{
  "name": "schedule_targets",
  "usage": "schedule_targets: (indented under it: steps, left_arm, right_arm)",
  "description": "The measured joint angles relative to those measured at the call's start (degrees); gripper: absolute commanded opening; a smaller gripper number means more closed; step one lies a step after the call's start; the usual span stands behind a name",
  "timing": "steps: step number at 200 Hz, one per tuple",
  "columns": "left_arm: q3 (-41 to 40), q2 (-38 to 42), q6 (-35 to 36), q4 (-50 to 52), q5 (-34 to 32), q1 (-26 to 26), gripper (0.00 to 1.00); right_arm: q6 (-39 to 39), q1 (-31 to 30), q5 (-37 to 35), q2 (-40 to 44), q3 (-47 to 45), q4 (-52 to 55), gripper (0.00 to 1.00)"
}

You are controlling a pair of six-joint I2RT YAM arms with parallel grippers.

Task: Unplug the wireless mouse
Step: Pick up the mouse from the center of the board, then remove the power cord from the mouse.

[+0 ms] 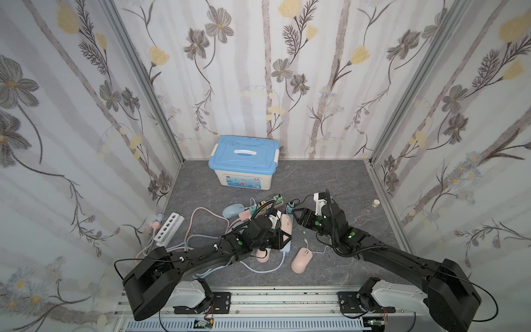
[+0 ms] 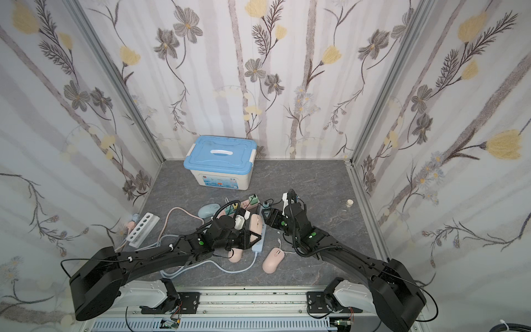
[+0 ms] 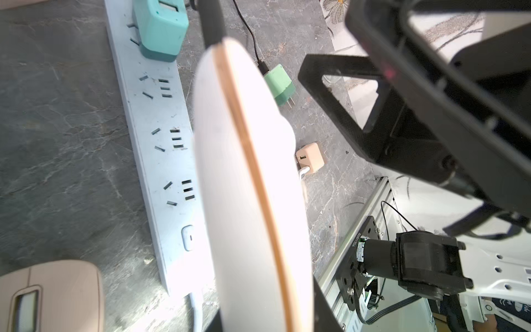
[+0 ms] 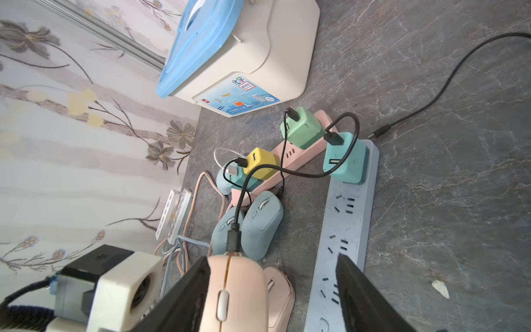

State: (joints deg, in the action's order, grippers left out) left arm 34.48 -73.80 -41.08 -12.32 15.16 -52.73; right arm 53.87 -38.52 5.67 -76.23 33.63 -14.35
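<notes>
Pink mouse [image 3: 250,172], clamped in left gripper [image 1: 283,230], hangs above blue power strip [image 3: 161,143]. Right gripper [image 4: 273,258] jaws stand apart to the right of mouse, short of black plug [image 4: 233,240]. Risk: an off-axis pull twists mouse from clamp or jams plug.

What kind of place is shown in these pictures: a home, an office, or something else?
Most likely a robot test booth, not a real room: flowered wallpaper panels in metal posts enclose a grey tabletop, and the left arm and right arm stand on a rail at its near edge.
</notes>
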Motion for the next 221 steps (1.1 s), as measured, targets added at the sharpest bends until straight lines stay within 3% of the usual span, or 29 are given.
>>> schedule_targets:
  steps: [57,89,147,221]
  left_arm:
    - [-5.2,6.1,2.5,-5.3,4.0,0.0,0.00]
    - [-6.1,8.1,3.4,-7.4,6.1,0.1,0.00]
    - [-7.4,8.6,3.4,-9.5,8.9,0.1,0.00]
    - [-7.8,8.6,3.3,-11.2,11.1,0.2,0.00]
  right_arm:
    - [-1.0,3.5,16.5,-1.0,-5.1,-18.1,0.57]
    - [-0.9,3.7,21.6,-3.8,-5.5,-25.9,0.53]
    - [1.8,4.2,26.2,-7.2,-7.0,-34.8,0.45]
    - [3.8,5.1,27.6,-9.1,-7.0,-37.8,0.31]
